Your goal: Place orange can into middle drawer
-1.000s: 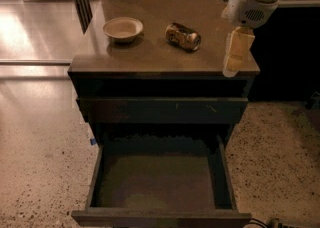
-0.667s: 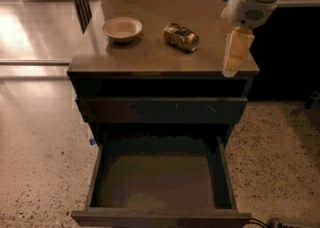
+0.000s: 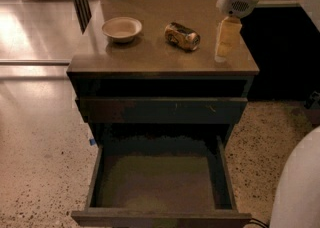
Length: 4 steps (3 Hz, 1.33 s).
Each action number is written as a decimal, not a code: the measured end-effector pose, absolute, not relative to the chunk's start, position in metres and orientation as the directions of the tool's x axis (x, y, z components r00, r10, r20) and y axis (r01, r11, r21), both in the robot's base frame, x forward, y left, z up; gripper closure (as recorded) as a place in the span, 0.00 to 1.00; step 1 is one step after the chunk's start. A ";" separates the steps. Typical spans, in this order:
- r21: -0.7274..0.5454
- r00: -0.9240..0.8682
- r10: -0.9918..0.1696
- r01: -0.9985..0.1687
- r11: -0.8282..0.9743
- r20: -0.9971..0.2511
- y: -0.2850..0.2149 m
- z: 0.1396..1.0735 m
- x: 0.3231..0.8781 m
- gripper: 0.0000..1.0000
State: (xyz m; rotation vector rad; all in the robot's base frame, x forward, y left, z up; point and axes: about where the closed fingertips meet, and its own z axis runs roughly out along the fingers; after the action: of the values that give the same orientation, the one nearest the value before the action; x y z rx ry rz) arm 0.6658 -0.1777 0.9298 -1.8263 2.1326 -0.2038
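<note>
The orange can lies on its side on the cabinet top, right of centre. My gripper hangs over the right part of the top, a little to the right of the can and apart from it, holding nothing. The middle drawer is pulled out below, with dark side walls and a bare olive-brown floor. Nothing lies in it.
A beige bowl stands on the top, left of the can. A closed dark drawer front with pale scratches sits above the open drawer. A white rounded part of the robot fills the lower right corner. Speckled floor surrounds the cabinet.
My gripper has moved slightly left and back, closer to the can. A white part of the robot has come into view at the lower right. The can and bowl have not moved.
</note>
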 end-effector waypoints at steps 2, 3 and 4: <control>-0.216 -0.143 -0.963 -0.957 0.193 -0.228 -0.173 0.865 0.745 0.00; -0.257 -0.125 -0.953 -0.946 0.198 -0.277 -0.161 0.864 0.768 0.00; -0.264 -0.120 -0.952 -0.944 0.197 -0.282 -0.158 0.861 0.772 0.00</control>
State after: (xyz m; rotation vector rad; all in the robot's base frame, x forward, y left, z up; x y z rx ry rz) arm 0.7722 -0.1578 0.8609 -1.7739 2.0957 -0.0282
